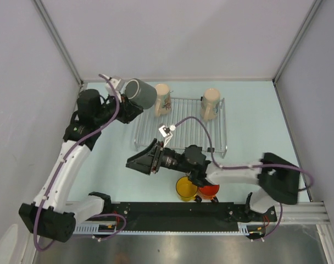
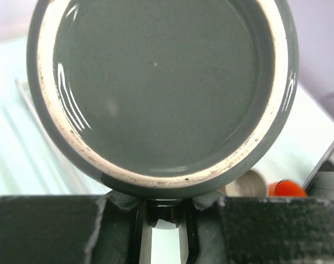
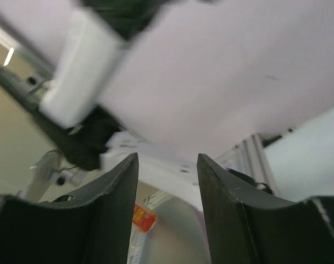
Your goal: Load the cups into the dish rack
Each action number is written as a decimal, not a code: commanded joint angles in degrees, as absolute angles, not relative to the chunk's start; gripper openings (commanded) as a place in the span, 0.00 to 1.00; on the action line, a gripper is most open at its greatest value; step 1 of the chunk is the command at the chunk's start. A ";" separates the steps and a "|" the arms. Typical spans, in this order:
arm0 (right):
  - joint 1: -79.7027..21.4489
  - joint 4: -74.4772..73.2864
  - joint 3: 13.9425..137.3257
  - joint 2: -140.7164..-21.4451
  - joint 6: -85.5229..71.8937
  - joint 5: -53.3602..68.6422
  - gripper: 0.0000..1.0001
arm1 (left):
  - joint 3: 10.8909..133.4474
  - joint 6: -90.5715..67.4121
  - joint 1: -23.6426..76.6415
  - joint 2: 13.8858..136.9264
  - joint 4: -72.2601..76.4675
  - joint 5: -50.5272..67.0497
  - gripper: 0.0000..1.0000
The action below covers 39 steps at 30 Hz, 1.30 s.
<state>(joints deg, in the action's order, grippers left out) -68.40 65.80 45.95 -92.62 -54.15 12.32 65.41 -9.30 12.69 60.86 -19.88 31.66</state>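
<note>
Silver wires of the dish rack (image 1: 183, 135) carry the patterned cream cup (image 1: 163, 100) and the plain cream cup (image 1: 210, 104) along the far edge. The left gripper (image 1: 124, 103) is clamped on the dark green cup (image 1: 139, 93) (its base fills the wrist view), just off the rack's far-left corner. The right gripper (image 1: 138, 163) stands parted and holds nothing. The yellow cup (image 1: 186, 188) and orange cup (image 1: 209, 191) sit beneath its arm.
</note>
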 commanded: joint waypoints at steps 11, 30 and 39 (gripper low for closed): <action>-75.32 7.83 57.66 -51.95 -17.67 -14.67 0.56 | 79.09 2.02 30.40 78.30 -25.05 13.02 0.00; -75.06 8.17 41.22 -34.10 -13.97 -19.87 0.56 | 99.05 3.95 36.04 110.03 -25.40 5.71 0.01; -75.15 8.26 38.15 -31.30 -13.97 -17.84 0.55 | 103.53 3.16 33.49 118.12 -22.94 4.13 0.00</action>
